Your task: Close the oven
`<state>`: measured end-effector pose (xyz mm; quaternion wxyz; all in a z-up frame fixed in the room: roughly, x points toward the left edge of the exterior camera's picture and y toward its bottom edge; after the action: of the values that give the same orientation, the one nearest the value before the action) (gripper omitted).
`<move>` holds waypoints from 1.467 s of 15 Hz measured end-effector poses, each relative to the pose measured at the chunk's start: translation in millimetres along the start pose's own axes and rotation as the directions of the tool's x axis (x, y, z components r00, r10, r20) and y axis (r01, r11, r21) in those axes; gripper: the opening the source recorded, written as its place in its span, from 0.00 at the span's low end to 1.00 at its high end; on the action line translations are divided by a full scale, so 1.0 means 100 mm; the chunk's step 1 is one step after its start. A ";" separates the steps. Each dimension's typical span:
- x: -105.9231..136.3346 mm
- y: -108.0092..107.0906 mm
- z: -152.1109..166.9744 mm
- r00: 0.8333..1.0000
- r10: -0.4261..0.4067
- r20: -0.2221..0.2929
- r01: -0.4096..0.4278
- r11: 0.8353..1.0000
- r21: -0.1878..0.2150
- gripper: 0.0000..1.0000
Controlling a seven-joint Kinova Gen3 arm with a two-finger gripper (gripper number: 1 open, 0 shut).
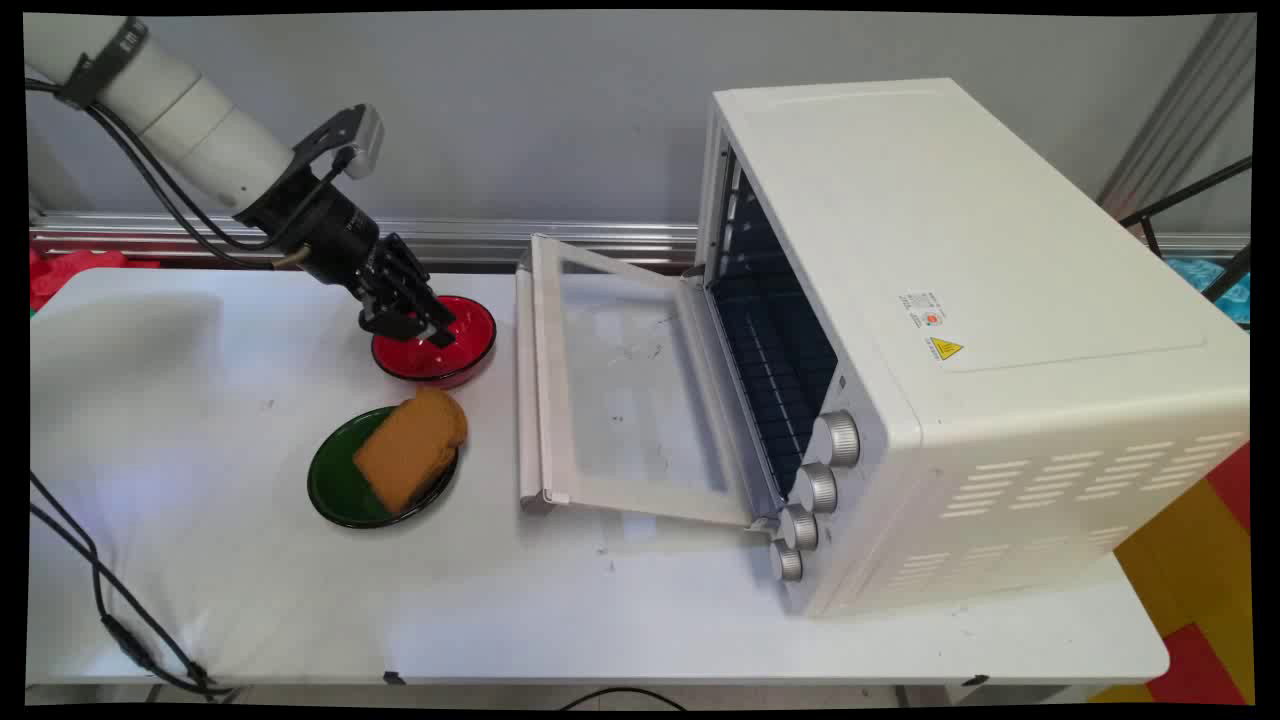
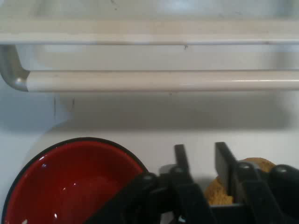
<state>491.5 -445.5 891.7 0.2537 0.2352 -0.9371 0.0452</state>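
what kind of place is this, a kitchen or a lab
Most likely a robotics lab set up as a mock kitchen. A white toaster oven with its door folded open sits on a plain white table, beside a red bowl and a bread slice on a green plate.

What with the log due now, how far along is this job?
Done: the glass door of the white toaster oven lies open, and the brown bread slice sits on the round green plate. In hand: the black gripper hovers open and empty over the red bowl. Left: the bread is ungripped and outside the oven.
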 end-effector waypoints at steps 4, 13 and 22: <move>-0.04 -0.06 0.07 1.000 -0.006 0.000 0.006 1.000 -0.020 0.00; -0.16 -0.12 0.53 0.999 -0.011 -0.043 0.010 1.000 -0.029 0.00; -0.23 -0.18 1.06 0.995 -0.016 -0.099 0.014 1.000 -0.026 0.00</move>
<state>468.7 -473.4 788.2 0.3033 0.2364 -0.9221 0.0430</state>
